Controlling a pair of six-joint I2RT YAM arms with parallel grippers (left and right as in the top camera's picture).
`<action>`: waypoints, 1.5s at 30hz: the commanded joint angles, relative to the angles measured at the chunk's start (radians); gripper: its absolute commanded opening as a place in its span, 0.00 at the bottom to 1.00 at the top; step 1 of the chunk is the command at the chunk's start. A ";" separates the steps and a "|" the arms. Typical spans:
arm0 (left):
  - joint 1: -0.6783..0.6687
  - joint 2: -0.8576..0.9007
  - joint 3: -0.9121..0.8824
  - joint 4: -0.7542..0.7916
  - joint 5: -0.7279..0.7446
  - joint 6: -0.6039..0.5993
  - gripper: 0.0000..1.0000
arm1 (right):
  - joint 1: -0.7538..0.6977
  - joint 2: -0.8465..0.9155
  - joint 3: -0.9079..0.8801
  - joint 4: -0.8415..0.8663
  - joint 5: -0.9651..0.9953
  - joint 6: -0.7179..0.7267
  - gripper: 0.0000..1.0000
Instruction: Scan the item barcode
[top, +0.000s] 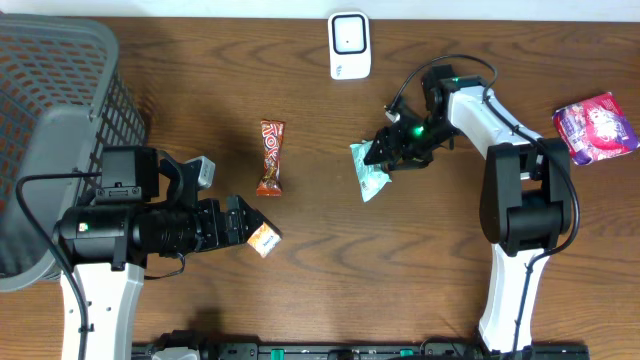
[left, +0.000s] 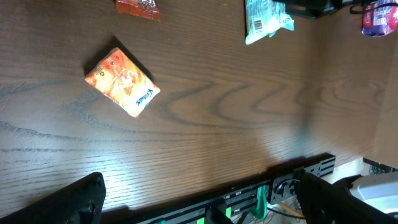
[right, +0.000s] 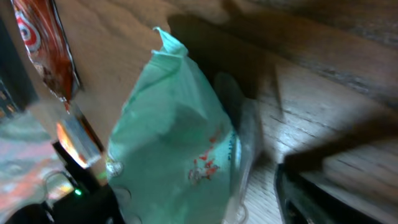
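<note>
**Barcode station: items on the table**

Item: teal packet (top: 372, 178) — over the wooden table (top: 320, 300), right of centre, below the white scanner (top: 349, 45) and apart from it. The right gripper (top: 378, 152) sits at its upper end with a finger on each side. Its wrist view is blurred, so whether the claw pinches the packet cannot be told. The left gripper (top: 243, 222) is spread wide, nothing between its fingers, just beside an orange carton (top: 264, 239). Also present — red candy bar (top: 271, 157), purple packet (top: 597, 127) far right, grey basket (top: 60, 130) far left.
</note>
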 joint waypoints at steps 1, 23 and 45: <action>-0.004 0.000 -0.003 -0.001 -0.010 0.010 0.98 | 0.023 -0.021 -0.006 0.012 -0.046 0.040 0.55; -0.004 0.000 -0.003 -0.001 -0.010 0.009 0.98 | 0.272 -0.049 0.297 -0.187 0.978 0.359 0.01; -0.004 0.000 -0.003 0.000 -0.010 0.009 0.98 | 0.121 -0.050 0.379 -0.251 0.557 0.277 0.78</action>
